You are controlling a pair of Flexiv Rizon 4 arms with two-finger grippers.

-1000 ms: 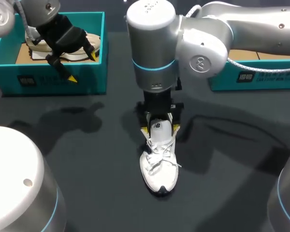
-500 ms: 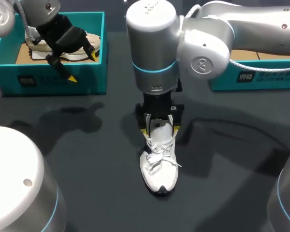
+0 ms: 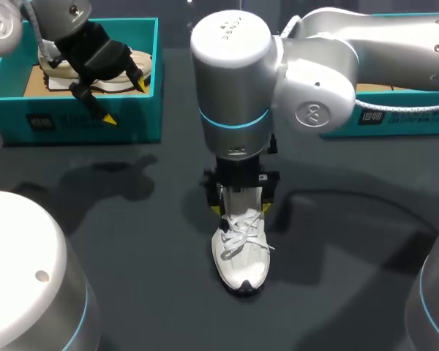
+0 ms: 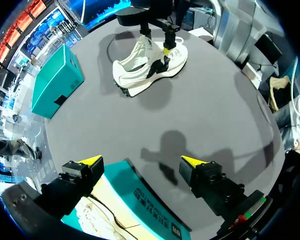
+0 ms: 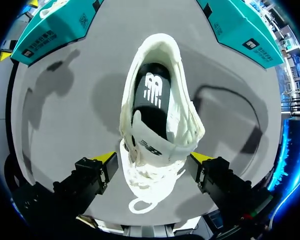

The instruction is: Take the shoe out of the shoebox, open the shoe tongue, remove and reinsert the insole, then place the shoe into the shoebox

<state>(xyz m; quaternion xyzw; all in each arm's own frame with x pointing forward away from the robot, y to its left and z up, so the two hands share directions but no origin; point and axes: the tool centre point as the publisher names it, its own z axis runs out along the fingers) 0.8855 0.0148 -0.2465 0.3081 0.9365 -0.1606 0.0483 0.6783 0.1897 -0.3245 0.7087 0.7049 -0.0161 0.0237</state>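
**A:** How far along are we, starting on the left?

**B:** The left gripper [image 3: 124, 102] hangs over the left shoebox [image 3: 88, 126], fingers spread and holding nothing. A second shoe [image 3: 137, 64] lies in that box.

**A:** And the shoe we're working on?

**B:** The white sneaker [image 3: 241, 252] is out, standing on the table mid-way between the boxes, so step one is done. The right gripper [image 3: 241, 210] is above its tongue with the jaws wide, one on each side, gripping nothing that I can see.

**A:** What about the insole?

**B:** The tongue [image 5: 147, 145] leans toward the laces and the black insole [image 5: 151, 107] lies inside. I'd judge the insole work is next, though I can't tell if it has been out. Boxing it, maybe in the right shoebox [image 3: 417, 121], remains.
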